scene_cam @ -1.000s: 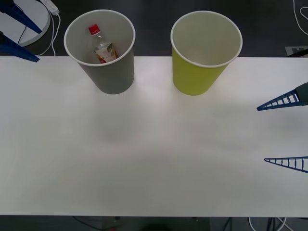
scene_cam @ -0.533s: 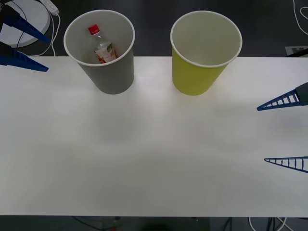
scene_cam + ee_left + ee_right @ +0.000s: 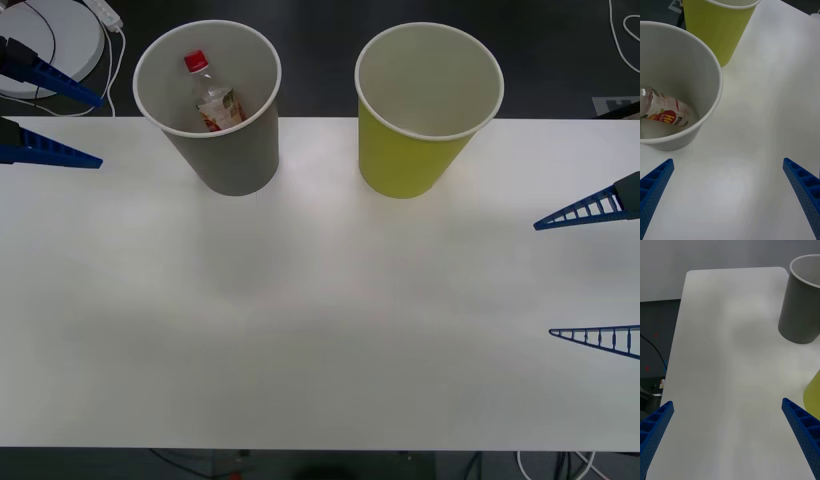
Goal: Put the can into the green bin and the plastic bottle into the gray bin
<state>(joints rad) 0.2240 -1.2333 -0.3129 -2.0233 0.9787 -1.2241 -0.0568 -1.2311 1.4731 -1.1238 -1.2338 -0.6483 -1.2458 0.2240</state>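
From the front view, my left tool (image 3: 45, 120) hangs at the far left edge, over the back corner of the white counter (image 3: 320, 330), its 2 blue fingers spread wide with nothing between them. It touches nothing and sits beside the gray bin (image 3: 225, 150), a gap between them. The plastic bottle (image 3: 210, 95) lies inside the gray bin, leaning against its wall, red cap uppermost. The green bin (image 3: 410, 160) stands upright just to the right of the gray bin, the 2 cups apart; what shows of its white inside is bare. My right tool (image 3: 590, 275) is at the right edge above the counter, fingers wide apart, gripping nothing and well away from both bins.

In the right wrist view, my right tool's fingers (image 3: 655, 431) stand at the 2 corners, fully spread over bare counter (image 3: 726, 371). The gray bin (image 3: 799, 311) and a sliver of the green bin (image 3: 813, 397) lie beyond.

In the left wrist view, my left tool's fingers (image 3: 803, 191) are likewise far apart over the counter (image 3: 763, 112), holding nothing. The gray bin (image 3: 711, 78) is near, with the plastic bottle (image 3: 666, 112) resting at its bottom, and the green bin (image 3: 715, 26) stands behind it.
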